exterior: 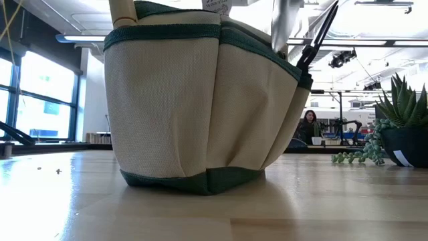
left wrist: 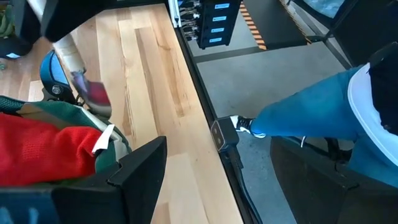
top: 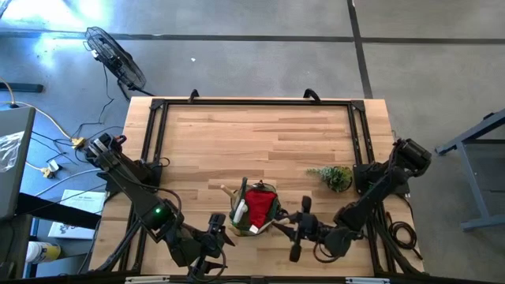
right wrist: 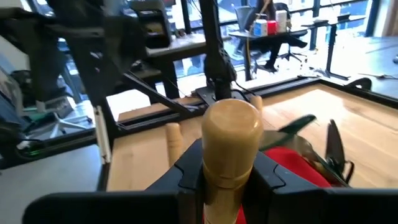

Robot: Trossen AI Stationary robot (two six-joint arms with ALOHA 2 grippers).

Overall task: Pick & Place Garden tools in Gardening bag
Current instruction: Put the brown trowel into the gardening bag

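Note:
The gardening bag [top: 252, 211] stands on the table near its front edge. In the low view [exterior: 200, 107] it is cream fabric with green trim. A red fabric bundle [top: 259, 201] fills its top, and a wooden handle [exterior: 121, 12], a metal shaft [exterior: 281, 27] and black shears [exterior: 322, 32] stick up out of it. My right gripper [right wrist: 229, 177] is shut on a wooden-handled tool [right wrist: 230, 134] at the bag's right side. My left gripper [top: 219, 233] stands open at the bag's near left side, one finger [left wrist: 138, 168] beside the red bundle [left wrist: 43, 149]. My right gripper pinches the tool's wooden handle [right wrist: 229, 167] between its two fingers, just below the handle's rounded free end. The handle stands upright between the fingers, and they lie across it. The tool's metal head shows below the handle. I cannot tell whether my left gripper touches the bag.
A small leafy plant in a dark pot [top: 335, 177] stands right of the bag, toward the far side; it also shows in the low view [exterior: 401, 127]. A black frame [top: 158, 110] runs along the table's edges. Bare wood lies at the far half [top: 252, 134].

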